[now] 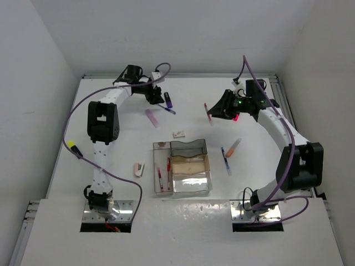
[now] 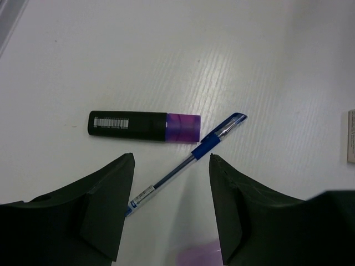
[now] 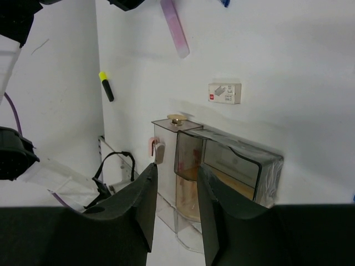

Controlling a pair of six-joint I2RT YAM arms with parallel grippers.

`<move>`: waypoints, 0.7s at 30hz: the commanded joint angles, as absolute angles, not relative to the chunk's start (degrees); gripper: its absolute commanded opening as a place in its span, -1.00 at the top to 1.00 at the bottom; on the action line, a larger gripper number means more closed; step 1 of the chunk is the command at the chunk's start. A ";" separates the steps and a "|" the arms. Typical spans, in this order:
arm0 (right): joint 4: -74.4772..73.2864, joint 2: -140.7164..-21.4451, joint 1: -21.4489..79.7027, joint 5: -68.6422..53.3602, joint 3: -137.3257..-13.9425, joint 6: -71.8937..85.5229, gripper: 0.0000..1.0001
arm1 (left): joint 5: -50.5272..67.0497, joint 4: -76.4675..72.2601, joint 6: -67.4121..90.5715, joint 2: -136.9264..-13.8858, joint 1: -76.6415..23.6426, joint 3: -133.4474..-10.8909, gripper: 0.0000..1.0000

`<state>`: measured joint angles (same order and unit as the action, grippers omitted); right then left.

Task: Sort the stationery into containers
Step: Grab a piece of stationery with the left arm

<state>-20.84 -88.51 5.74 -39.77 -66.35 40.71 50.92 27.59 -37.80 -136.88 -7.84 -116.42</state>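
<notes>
Reaching far, left gripper [image 2: 172, 159] straddling blue pen [image 2: 207, 146], right arm [image 1: 277, 128] bent inward

left claw [image 1: 154, 98] is out at the far side, purple highlighter [image 1: 168, 100] and blue pen [image 1: 169, 110] just to its right, pink highlighter [image 1: 152, 117] slightly nearer. red pen [image 1: 208, 114] right by the right claw [image 1: 216, 111] tips.

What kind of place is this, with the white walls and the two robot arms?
Probably a robot test booth, not a home or classroom. The left arm and right arm are bolted to a white table boxed in by plain white walls, with a purple highlighter and clear trays laid out.
</notes>
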 commanded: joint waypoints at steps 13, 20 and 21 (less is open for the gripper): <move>-21.62 -87.89 4.22 -41.22 -67.59 39.90 0.32 | 49.31 31.80 -35.33 -140.36 -8.35 -119.26 -0.52; -21.09 -87.80 4.22 -41.40 -67.06 40.78 0.31 | 45.27 45.86 -36.99 -144.23 -7.74 -124.98 -0.56; -21.09 -87.72 4.13 -41.40 -67.06 40.78 0.32 | 44.92 46.92 -37.87 -144.14 -7.82 -124.81 -0.56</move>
